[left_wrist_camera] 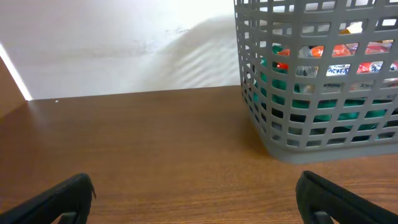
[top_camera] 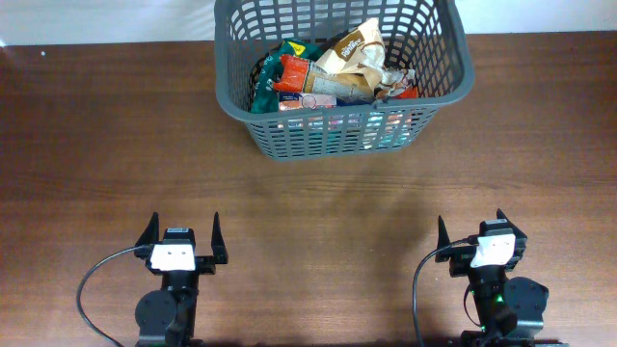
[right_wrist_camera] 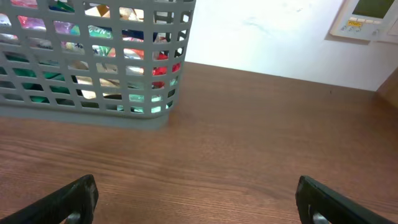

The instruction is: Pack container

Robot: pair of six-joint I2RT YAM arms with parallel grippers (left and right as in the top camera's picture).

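Note:
The container is a dark grey slotted basket at the far middle of the wooden table. It holds several food packets in orange, green, tan and white. It also shows at the right of the left wrist view and at the left of the right wrist view. My left gripper is open and empty near the front left edge, fingers wide apart over bare wood. My right gripper is open and empty near the front right edge. Both are well short of the basket.
A white wall runs behind the table's far edge. A white wall-mounted control panel shows at the top right of the right wrist view. Black cables loop beside each arm base at the front.

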